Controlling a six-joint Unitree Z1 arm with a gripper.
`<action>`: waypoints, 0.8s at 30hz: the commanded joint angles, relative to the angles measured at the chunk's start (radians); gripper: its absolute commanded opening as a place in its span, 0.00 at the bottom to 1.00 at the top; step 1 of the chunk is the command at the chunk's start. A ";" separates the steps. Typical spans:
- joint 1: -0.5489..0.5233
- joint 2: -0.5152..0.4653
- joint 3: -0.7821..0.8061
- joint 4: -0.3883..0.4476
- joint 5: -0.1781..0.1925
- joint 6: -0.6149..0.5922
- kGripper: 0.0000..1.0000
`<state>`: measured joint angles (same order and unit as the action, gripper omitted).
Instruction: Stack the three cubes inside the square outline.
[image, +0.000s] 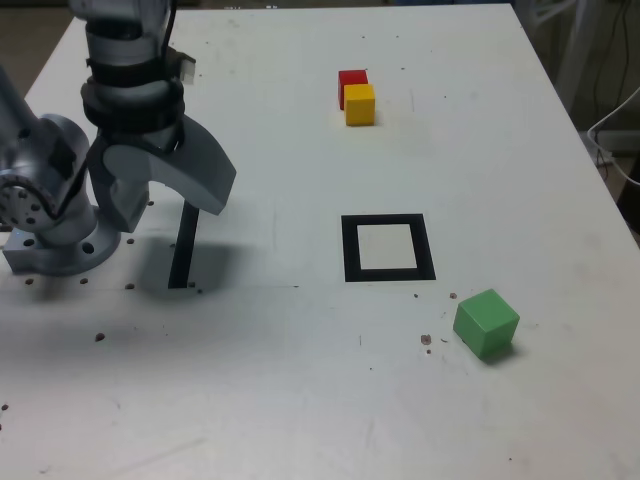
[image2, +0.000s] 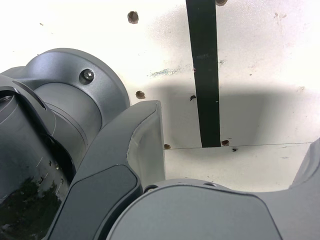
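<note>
On the white table in the exterior view, the red cube (image: 351, 80) sits at the far side with the yellow cube (image: 360, 104) touching its front. The green cube (image: 486, 323) lies alone near the front right, turned at an angle. The square outline (image: 350, 248) of black tape frames a bare white patch between them. My gripper (image: 170, 210) hangs folded down by the arm's base at the exterior view's left, far from all three cubes. Its jaws are spread wide with nothing between them. The wrist view shows my gripper (image2: 232, 130) over bare table, with no cube in it.
A straight black tape strip (image: 183, 245) (image2: 206, 75) lies on the table under the gripper. The arm's grey base (image: 55, 240) is bolted at the left edge. Small dark specks and screw holes (image2: 132, 17) dot the table. Cables hang beyond the table's right edge.
</note>
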<state>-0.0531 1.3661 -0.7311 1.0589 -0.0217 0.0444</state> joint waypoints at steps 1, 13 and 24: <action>-0.001 -0.002 0.004 0.006 0.000 -0.001 0.99; 0.001 0.018 -0.062 0.063 0.000 -0.001 0.99; 0.166 0.157 -0.362 0.231 0.059 0.153 0.99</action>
<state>0.0926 1.4977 -1.0542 1.2769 0.0339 0.1802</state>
